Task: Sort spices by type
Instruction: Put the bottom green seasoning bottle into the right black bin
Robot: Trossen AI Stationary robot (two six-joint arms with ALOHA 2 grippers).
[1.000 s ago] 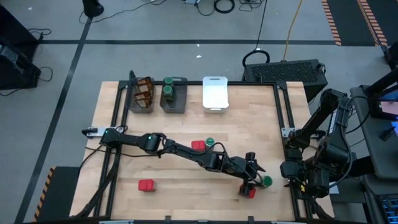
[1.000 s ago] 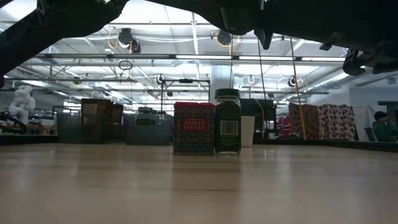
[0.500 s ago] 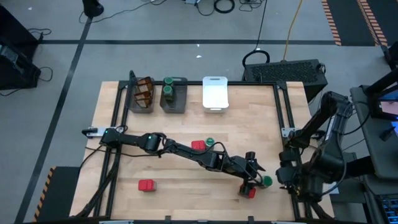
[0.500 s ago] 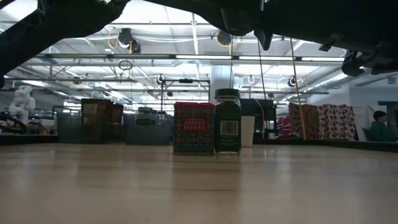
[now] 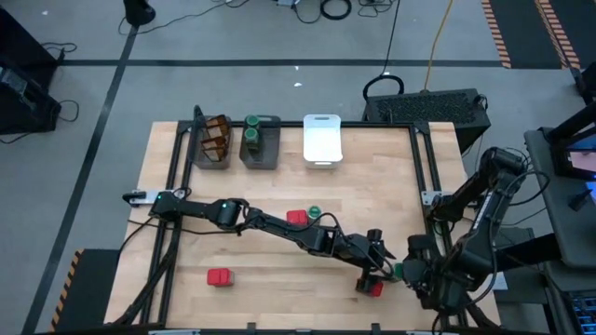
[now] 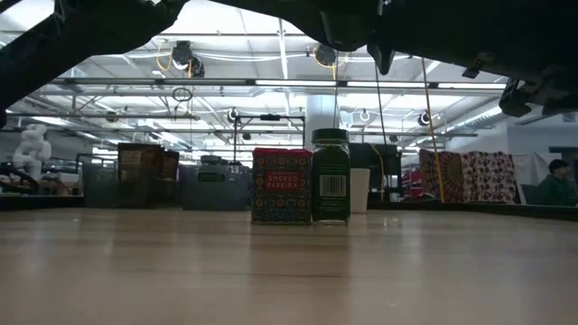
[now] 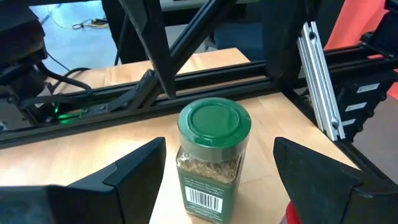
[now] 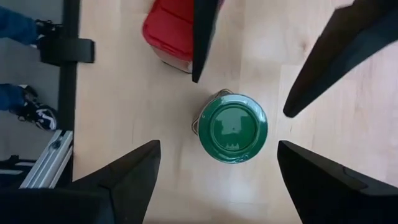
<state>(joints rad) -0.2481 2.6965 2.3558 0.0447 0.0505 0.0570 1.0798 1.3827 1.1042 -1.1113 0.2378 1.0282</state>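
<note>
A round green-lidded jar (image 7: 214, 155) stands upright on its base near the table's right near corner (image 5: 398, 271). My left gripper (image 7: 219, 146) is open, with one finger on each side of the jar and a gap to it on both. My right gripper (image 8: 218, 144) hangs above the same jar's lid (image 8: 233, 127), pointing down and open. A red tin (image 8: 171, 30) (image 5: 371, 288) lies just beside the jar. Another red tin (image 6: 282, 185) and green-lidded jar (image 6: 330, 176) stand together at mid-table. A third red tin (image 5: 220, 276) lies near the left near edge.
Three bins line the far edge: a dark grey one with brown packets (image 5: 212, 140), a dark grey one with green-lidded jars (image 5: 260, 140) and a white one (image 5: 322, 138). My left arm (image 5: 279, 226) stretches across the table's near half. A black frame rail (image 7: 186, 93) runs behind the jar.
My right arm has moved a little to the left and down, and its gripper now stands over the green-lidded jar by my left gripper. The jar and the tins have stayed in place.
</note>
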